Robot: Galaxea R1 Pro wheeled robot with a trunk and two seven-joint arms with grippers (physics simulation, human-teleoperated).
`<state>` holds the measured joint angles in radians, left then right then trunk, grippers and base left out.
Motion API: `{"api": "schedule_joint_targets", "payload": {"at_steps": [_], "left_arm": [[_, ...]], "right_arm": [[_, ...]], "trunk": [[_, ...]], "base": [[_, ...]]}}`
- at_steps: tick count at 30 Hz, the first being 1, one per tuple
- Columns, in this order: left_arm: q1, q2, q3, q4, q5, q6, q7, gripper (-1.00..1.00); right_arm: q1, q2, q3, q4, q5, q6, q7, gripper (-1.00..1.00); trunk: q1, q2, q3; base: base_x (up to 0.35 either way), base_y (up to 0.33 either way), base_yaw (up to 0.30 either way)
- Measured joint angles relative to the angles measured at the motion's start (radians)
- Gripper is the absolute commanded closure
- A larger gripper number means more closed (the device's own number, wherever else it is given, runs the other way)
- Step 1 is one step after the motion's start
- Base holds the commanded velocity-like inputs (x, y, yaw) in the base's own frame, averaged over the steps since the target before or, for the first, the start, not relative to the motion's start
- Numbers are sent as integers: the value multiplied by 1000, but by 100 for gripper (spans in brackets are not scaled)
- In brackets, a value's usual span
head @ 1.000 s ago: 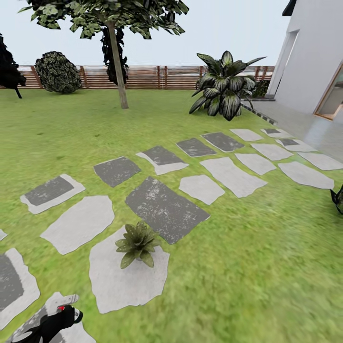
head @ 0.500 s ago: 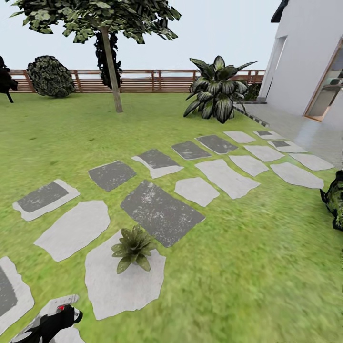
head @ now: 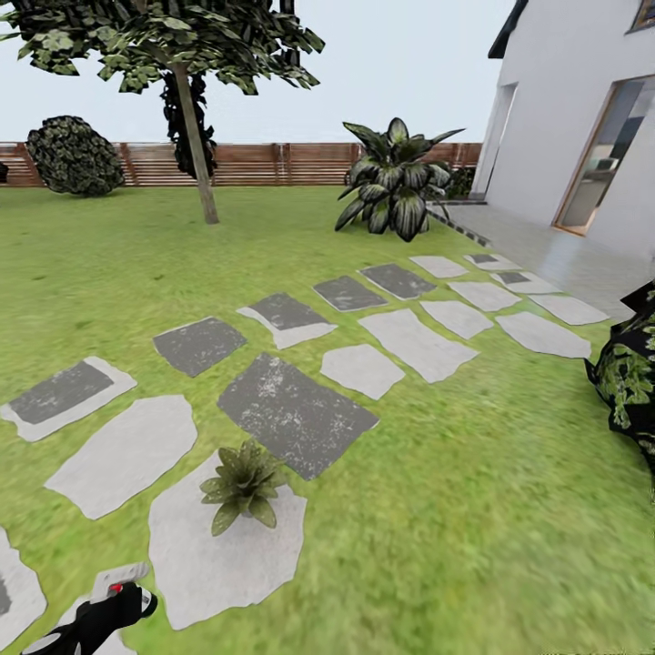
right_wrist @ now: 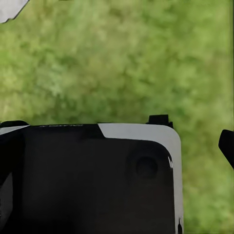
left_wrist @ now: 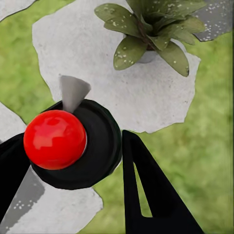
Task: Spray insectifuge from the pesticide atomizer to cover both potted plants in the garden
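One potted plant [left_wrist: 151,29] sits just beyond the left gripper [left_wrist: 73,161], whose fingers clamp the pesticide atomizer [left_wrist: 73,144], nozzle end pointing plantward.

The left gripper [left_wrist: 73,161] has glossy black, wedge-shaped fingers [left_wrist: 151,195], one pierced by a narrow triangular slot. Behind the right claw's black fingertips sits a dark, rounded-cornered housing [right_wrist: 92,180] edged in pale grey, perhaps bearing a small round recess.
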<state>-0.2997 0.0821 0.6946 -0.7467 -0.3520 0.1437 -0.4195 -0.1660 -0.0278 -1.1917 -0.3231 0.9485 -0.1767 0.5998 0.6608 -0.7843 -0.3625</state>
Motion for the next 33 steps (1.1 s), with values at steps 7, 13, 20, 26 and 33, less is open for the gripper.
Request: {"api": "schedule_joint_targets", "payload": {"at_steps": [7, 13, 20, 26, 33], "left_arm": [[0, 0, 0, 0, 0, 0, 0, 100], [0, 0, 0, 0, 0, 0, 0, 100], [1, 0, 0, 0, 0, 0, 0, 100], [1, 1, 1, 0, 0, 0, 0, 100], [15, 4, 16, 0, 1, 0, 0, 100]], "right_arm": [[0, 0, 0, 0, 1, 0, 0, -100], [0, 0, 0, 0, 1, 0, 0, -100], [0, 0, 0, 0, 1, 0, 2, -100], [0, 0, 0, 0, 1, 0, 2, -100], [12, 1, 1, 0, 3, -1, -4, -100]], "trunk": [[-27, 49, 32], [-50, 91, 60], [-77, 140, 92], [-100, 182, 120], [-127, 232, 152]], "base": [[0, 0, -124], [0, 0, -120], [0, 0, -120], [0, 0, -120], [0, 0, -120]]}}
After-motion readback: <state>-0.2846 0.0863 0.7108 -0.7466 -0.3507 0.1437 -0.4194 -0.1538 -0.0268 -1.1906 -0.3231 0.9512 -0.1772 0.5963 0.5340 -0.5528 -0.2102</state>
